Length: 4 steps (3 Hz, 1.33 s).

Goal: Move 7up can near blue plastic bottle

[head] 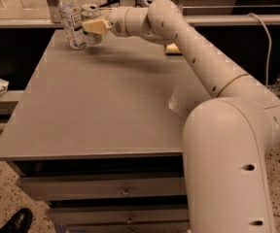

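The blue plastic bottle [72,19] stands upright at the far left corner of the grey table [101,110], clear with a white cap and a white label. The 7up can [90,14] is right beside it on its right, silver top showing, its sides mostly covered by my gripper. My gripper [93,26] reaches in from the right at the end of the long white arm and is opening around the can, at or just above the tabletop; I cannot tell whether the can touches the table.
A yellow sponge [172,48] lies at the far right of the table, mostly hidden behind my arm. Drawers [125,191] sit under the tabletop. A shoe [14,222] is on the floor at the lower left. A rail and glass run behind the table.
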### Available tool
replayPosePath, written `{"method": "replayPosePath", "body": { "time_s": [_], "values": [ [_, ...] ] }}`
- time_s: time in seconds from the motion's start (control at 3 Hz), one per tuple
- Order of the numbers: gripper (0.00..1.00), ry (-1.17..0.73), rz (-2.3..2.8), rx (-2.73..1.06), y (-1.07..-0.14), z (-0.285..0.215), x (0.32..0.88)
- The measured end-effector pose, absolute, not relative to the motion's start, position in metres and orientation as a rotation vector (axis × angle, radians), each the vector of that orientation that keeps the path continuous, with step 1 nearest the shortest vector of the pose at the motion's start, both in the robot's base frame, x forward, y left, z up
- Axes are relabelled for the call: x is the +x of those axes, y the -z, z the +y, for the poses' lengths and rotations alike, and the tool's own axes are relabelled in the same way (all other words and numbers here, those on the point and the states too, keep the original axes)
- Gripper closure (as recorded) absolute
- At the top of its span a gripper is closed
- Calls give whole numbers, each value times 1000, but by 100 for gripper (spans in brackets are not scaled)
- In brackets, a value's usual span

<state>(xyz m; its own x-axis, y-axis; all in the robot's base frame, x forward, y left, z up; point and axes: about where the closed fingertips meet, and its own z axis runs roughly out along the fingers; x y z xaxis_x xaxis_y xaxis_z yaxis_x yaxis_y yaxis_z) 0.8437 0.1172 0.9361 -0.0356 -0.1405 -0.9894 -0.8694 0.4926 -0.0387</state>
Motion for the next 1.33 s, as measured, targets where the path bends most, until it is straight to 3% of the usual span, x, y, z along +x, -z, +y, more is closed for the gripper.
{"method": "replayPosePath", "body": {
  "time_s": [0.33, 0.67, 1.33],
  "values": [
    [22, -722, 1528, -961, -935, 128, 848],
    [1, -704, 1544, -1006, -926, 134, 850],
    [0, -703, 1558, -1013, -914, 125, 840]
  ]
}}
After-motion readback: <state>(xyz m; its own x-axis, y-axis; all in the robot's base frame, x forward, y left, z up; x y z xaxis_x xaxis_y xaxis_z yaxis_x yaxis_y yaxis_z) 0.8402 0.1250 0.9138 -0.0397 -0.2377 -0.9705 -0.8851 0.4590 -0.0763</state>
